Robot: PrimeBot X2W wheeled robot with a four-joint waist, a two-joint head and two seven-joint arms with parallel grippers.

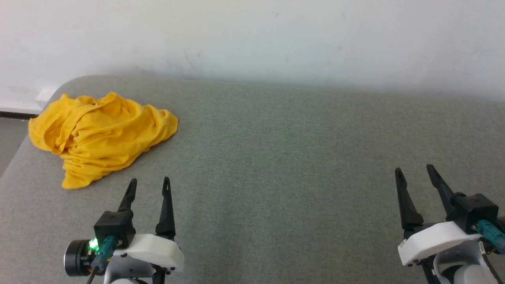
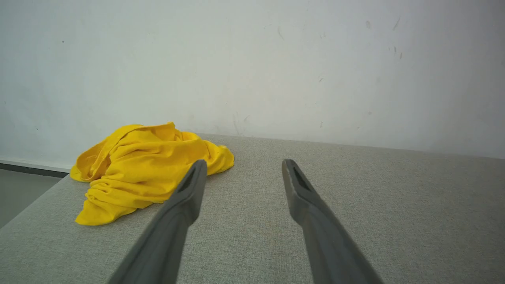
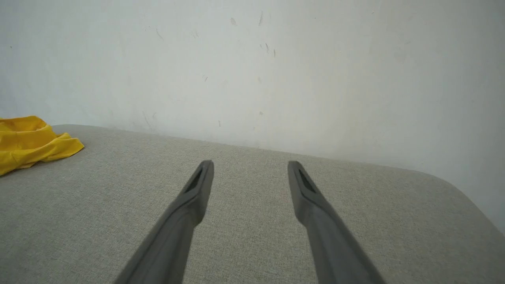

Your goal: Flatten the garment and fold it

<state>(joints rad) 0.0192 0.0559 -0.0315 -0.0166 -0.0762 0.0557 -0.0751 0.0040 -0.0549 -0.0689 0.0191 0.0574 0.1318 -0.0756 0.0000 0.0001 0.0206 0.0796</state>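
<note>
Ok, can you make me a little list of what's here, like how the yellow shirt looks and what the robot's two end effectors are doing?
garment: bright yellow, crumpled in a heap, not yet flattened or folded
place: far left corner of the grey surface, close to the white wall
left end effector: open, empty, near the garment but not touching it
right end effector: open, empty, far off to the garment's right
print on garment: hidden in the folds

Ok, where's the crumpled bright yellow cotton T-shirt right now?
In the head view the bright yellow T-shirt lies bunched at the far left corner of the grey fabric surface, ahead of the open left gripper.
</note>
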